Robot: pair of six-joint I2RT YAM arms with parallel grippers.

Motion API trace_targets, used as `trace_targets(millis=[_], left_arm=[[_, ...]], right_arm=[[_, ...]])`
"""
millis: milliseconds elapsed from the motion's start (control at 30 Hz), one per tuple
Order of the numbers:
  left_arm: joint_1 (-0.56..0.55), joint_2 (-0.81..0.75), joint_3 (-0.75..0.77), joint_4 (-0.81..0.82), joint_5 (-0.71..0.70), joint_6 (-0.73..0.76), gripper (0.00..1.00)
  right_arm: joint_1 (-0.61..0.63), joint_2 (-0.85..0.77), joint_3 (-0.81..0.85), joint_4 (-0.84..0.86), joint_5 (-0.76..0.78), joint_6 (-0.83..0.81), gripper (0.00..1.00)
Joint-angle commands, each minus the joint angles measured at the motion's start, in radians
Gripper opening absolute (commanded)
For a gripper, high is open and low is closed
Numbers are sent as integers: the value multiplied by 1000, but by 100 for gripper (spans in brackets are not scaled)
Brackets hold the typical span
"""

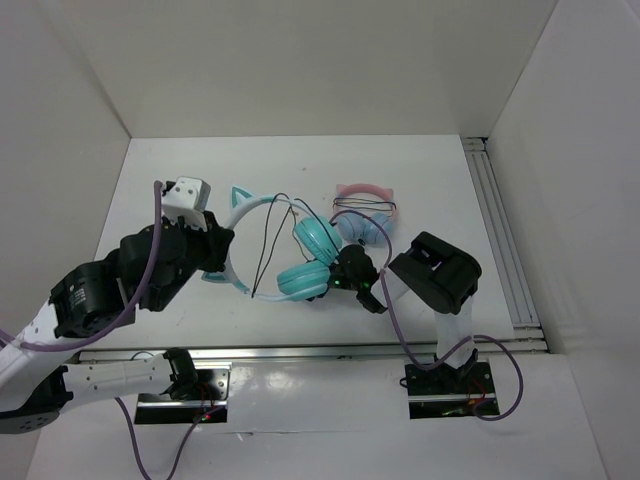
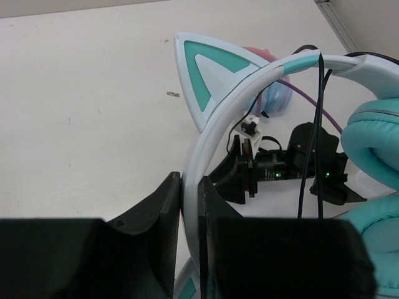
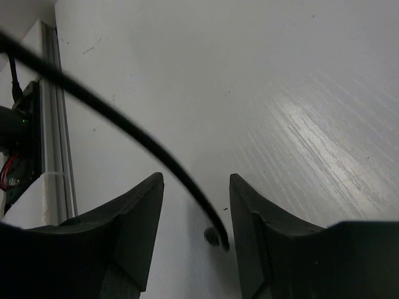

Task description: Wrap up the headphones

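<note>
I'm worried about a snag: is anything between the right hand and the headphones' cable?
Nothing visible: the black cable passes right between the right hand's open fingers. The left hand is clamped on the teal headband.

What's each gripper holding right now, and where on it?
Left gripper is clamped on the headphones at the white headband, near a cat ear. Right gripper holds nothing: jaws open, the black cable only passes between them.

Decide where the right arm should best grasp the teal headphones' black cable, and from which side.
Take the cable near its free end, which sits between the right gripper's open fingers. Come from the right, nearly level, one finger each side of the thin strand. The left gripper pins the headband, steadying it.
</note>
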Motion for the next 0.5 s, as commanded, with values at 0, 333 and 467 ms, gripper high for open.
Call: trace_targets(millis=[0, 333, 467], left_arm=[[-3, -25, 26, 73, -66, -41, 0], [-3, -34, 16, 64, -87, -50, 0], [-3, -43, 7, 64, -87, -50, 0]], right_arm=[[-5, -16, -29, 26, -1, -10, 55], [-5, -5, -47, 50, 8, 3, 33], [-5, 44, -26, 83, 18, 30, 47]])
